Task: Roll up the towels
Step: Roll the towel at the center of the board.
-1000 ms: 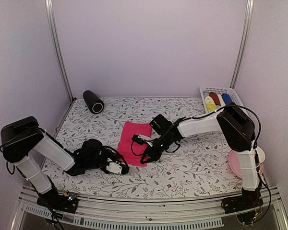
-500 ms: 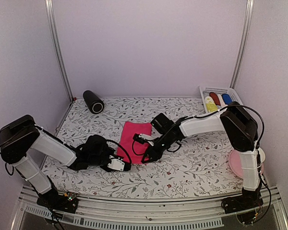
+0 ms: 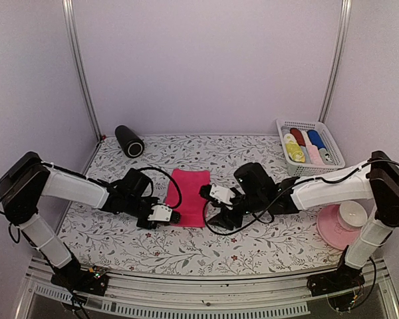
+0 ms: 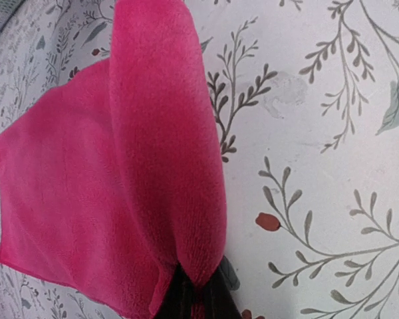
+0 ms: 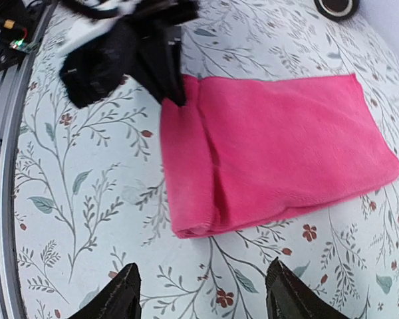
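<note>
A hot pink towel (image 3: 190, 194) lies mid-table, its near end folded over into a thick band (image 5: 189, 173). My left gripper (image 3: 173, 216) is shut on the near left corner of that fold; the cloth rises straight out of the pinched jaws (image 4: 196, 300) in the left wrist view. My right gripper (image 3: 210, 205) stands open just right of the towel's near end, with bare table between its fingertips (image 5: 123, 292) and the towel (image 5: 279, 149) lying ahead of them. Rolled towels in yellow (image 3: 291, 147), red (image 3: 298, 136) and blue (image 3: 314, 137) lie in the basket.
A white basket (image 3: 333, 147) stands at the back right. A black cylinder (image 3: 128, 141) lies at the back left. A pink plate (image 3: 332, 230) with a white bowl (image 3: 352, 213) sits by the right arm's base. The left gripper (image 5: 123, 56) shows in the right wrist view.
The right gripper has let go of the towel, opened and drawn back to the right. The left gripper has shut on the towel's near left corner.
</note>
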Available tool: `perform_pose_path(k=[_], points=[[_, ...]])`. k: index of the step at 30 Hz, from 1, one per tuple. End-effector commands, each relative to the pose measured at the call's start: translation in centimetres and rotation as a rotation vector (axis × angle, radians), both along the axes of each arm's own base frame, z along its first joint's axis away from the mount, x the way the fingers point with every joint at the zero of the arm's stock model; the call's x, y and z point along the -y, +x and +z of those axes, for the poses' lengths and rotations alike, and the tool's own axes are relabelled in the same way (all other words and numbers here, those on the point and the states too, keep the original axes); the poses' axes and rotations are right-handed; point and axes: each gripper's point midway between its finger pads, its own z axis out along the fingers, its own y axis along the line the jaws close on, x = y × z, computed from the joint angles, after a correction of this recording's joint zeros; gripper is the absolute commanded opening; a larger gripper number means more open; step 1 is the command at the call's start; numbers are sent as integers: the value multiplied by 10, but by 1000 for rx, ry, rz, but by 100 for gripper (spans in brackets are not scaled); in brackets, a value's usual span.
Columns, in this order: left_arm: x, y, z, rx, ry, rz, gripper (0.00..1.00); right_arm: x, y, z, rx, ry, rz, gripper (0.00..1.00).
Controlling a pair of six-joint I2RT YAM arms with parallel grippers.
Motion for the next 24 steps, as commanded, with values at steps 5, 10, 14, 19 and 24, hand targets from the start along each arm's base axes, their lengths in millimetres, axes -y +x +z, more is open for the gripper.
perform_pose_path(k=[5,10,14,19,24], points=[[-13,-34,-19,-334,68,-8,0,-45,-23,-6,375,-28,122,63],[-13,-33,-18,-366,75,-10,0,-58,-15,-25,457,-110,114,63],[-12,-34,-16,-408,79,-16,0,-63,-6,-39,505,-173,98,61],[-11,-33,-17,-433,92,-16,0,-64,-5,-50,530,-213,116,56],[-11,-33,-17,-454,102,-20,0,-64,-6,-57,544,-239,134,50]])
